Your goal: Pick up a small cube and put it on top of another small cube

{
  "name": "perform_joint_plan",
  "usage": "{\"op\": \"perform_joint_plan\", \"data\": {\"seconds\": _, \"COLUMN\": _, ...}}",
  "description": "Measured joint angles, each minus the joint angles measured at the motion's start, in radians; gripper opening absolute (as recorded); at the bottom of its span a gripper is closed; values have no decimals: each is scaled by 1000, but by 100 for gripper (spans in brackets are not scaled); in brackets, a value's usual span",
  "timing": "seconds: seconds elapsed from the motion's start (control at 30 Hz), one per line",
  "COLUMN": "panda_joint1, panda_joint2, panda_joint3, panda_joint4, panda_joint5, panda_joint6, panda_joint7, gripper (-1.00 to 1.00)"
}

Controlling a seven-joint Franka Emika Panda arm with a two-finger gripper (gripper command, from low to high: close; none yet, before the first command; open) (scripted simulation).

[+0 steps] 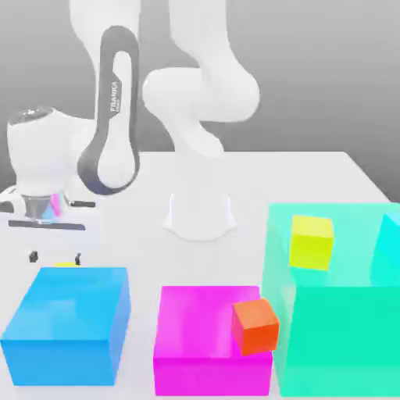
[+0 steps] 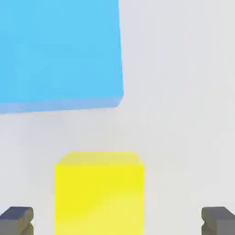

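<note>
at the exterior view's left the tool (image 1: 55, 256) hangs low over the table (image 1: 328, 176), fingers wide apart – the small yellow cube (image 1: 64, 265) sits between them, just behind the blue box (image 1: 66, 324). rightward, the orange-red cube (image 1: 255, 325) rests on the magenta box (image 1: 195, 340), beside the teal box (image 1: 344, 328).

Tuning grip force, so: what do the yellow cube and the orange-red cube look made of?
Yellow cube: seemingly rigid matte plastic; flat even colour, crisp edges, no gloss. Orange-red cube: looks the same, plain shaded faces. Being simulator renders, the true material stays open.
</note>
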Motion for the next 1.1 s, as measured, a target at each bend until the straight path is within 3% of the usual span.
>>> {"op": "perform_joint_plan", "data": {"seconds": 0.27, "panda_joint1": -227, "panda_joint2": 118, "panda_joint3": 279, "panda_joint4": 34, "panda_joint5": 217, "panda_joint6": 80, "panda_joint7": -163, "gripper": 0}}
{"op": "perform_joint_plan", "data": {"seconds": 0.3, "panda_joint1": -252, "panda_joint2": 128, "panda_joint3": 308, "panda_joint4": 37, "panda_joint5": 234, "panda_joint6": 88, "panda_joint7": -176, "gripper": -100}}
{"op": "perform_joint_plan", "data": {"seconds": 0.57, "panda_joint1": -236, "panda_joint2": 120, "panda_joint3": 287, "panda_joint4": 35, "panda_joint5": 217, "panda_joint6": 80, "panda_joint7": -163, "gripper": -100}}
{"op": "perform_joint_plan", "data": {"seconds": 0.9, "panda_joint1": -11, "panda_joint2": -27, "panda_joint3": -7, "panda_joint4": -8, "panda_joint5": -73, "panda_joint6": -14, "panda_joint7": 53, "gripper": -100}}
{"op": "perform_joint_plan", "data": {"seconds": 1.1, "panda_joint1": 18, "panda_joint2": -119, "panda_joint3": -75, "panda_joint4": -30, "panda_joint5": -231, "panda_joint6": -78, "panda_joint7": 171, "gripper": -100}}
